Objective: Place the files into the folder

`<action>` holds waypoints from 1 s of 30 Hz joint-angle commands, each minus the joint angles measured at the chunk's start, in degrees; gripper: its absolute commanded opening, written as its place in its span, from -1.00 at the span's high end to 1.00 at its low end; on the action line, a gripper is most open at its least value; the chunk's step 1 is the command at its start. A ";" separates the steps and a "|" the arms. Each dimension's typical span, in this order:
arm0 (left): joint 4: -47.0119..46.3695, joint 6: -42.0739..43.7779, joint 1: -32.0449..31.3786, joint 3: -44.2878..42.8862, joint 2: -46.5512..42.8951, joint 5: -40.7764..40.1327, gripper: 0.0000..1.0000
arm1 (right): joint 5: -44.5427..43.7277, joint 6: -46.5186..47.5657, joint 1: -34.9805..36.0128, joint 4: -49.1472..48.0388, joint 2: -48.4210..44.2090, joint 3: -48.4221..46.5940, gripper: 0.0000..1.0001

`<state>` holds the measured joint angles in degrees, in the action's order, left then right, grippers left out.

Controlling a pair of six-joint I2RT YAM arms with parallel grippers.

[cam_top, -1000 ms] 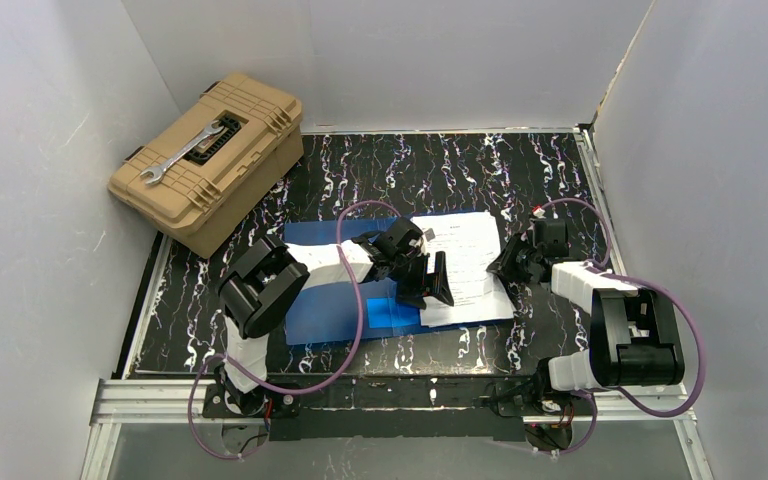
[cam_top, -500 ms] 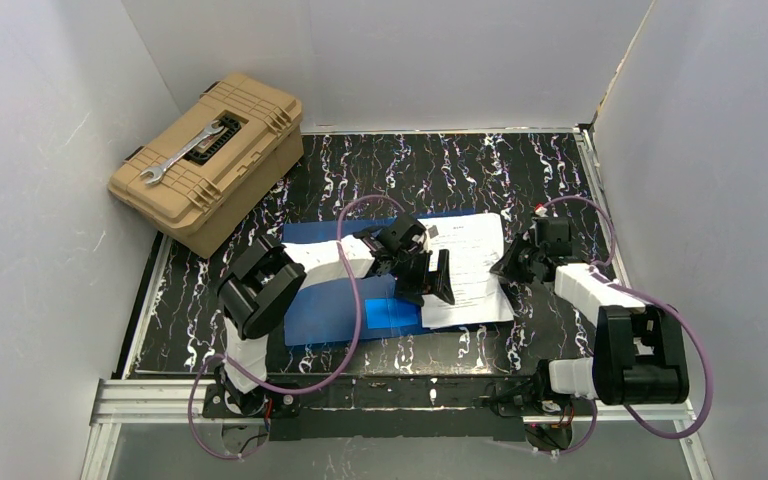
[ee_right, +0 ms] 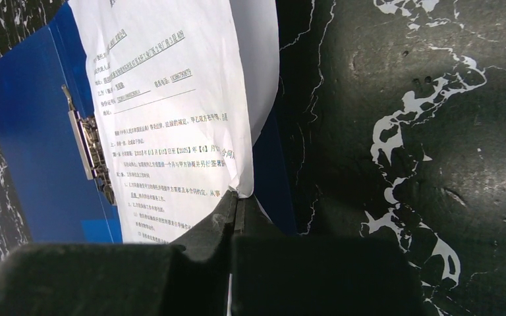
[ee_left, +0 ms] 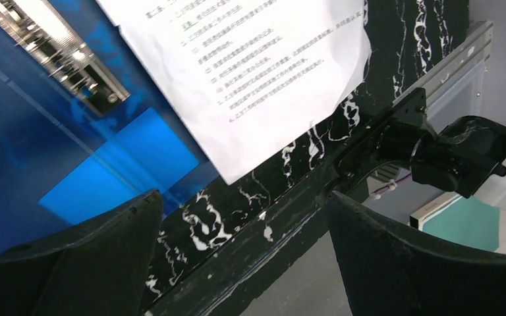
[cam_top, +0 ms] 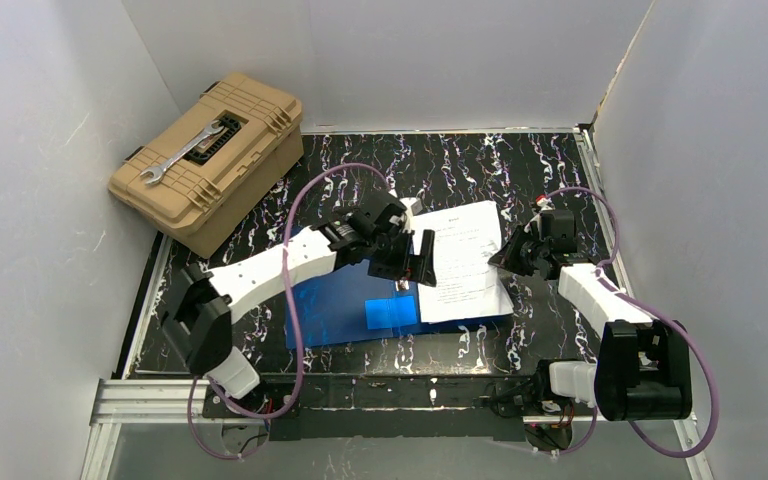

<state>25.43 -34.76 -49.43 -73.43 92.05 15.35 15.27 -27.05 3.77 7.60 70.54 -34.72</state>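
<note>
The blue folder (cam_top: 345, 300) lies open on the black marbled table, with a lighter blue square (cam_top: 393, 314) and a metal clip (ee_right: 90, 153) inside. The files (cam_top: 465, 265), white printed sheets, lie over its right part and its blue shows past their right edge. My right gripper (cam_top: 508, 258) is shut on the files' right edge; in the right wrist view the closed tips (ee_right: 237, 205) pinch the sheets (ee_right: 171, 112). My left gripper (cam_top: 412, 262) is open and empty above the folder's middle, beside the files' left edge. In the left wrist view (ee_left: 244, 257) the files (ee_left: 257, 72) and folder (ee_left: 26, 131) lie beyond its spread fingers.
A tan toolbox (cam_top: 210, 160) with a wrench (cam_top: 182, 152) on its lid stands at the back left. White walls close in the table on the left, back and right. A metal rail (cam_top: 390, 395) runs along the near edge.
My left arm has stretched out and its gripper has lifted and moved slightly back-left off the files. The files have turned a little, their right side raised by my right gripper.
</note>
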 commanded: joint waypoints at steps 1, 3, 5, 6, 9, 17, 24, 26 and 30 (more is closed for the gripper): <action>5.18 1.60 1.44 3.73 -6.13 -3.09 -0.86 | 2.13 -1.26 0.65 -1.68 -1.25 -1.48 0.97; 5.14 1.35 2.02 5.37 -8.09 -2.81 -0.86 | 1.95 -1.76 1.32 -2.23 -1.00 -1.36 0.97; 5.27 1.32 2.31 6.72 -9.91 -2.47 -0.87 | 1.48 -2.07 2.02 -2.51 -0.69 -1.53 0.97; 5.42 1.43 2.51 7.17 -10.62 -2.32 -0.87 | 1.17 -2.21 2.48 -2.71 -0.53 -1.57 0.97; 6.08 1.71 2.98 8.44 -12.64 -2.26 -0.87 | -0.24 -2.49 4.00 -2.87 0.16 -1.79 0.97; 6.91 1.98 3.73 11.60 -16.79 -2.40 -0.88 | -4.76 -2.87 7.64 -3.10 1.92 -2.78 0.97; 7.38 2.15 4.09 12.78 -18.39 -2.30 -0.88 | -6.87 -3.08 8.97 -3.22 3.00 -3.45 0.97; 7.37 2.16 4.16 12.91 -18.48 -2.21 -0.89 | -6.76 -3.33 9.33 -3.44 3.22 -3.61 0.97; 6.93 2.16 4.20 12.96 -18.10 -1.49 -0.89 | -6.74 -4.29 10.42 -4.14 3.63 -3.65 0.97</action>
<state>31.53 -33.41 -45.54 -61.32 75.53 13.30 9.26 -30.13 13.06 5.78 73.65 -35.97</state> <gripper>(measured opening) 0.939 0.031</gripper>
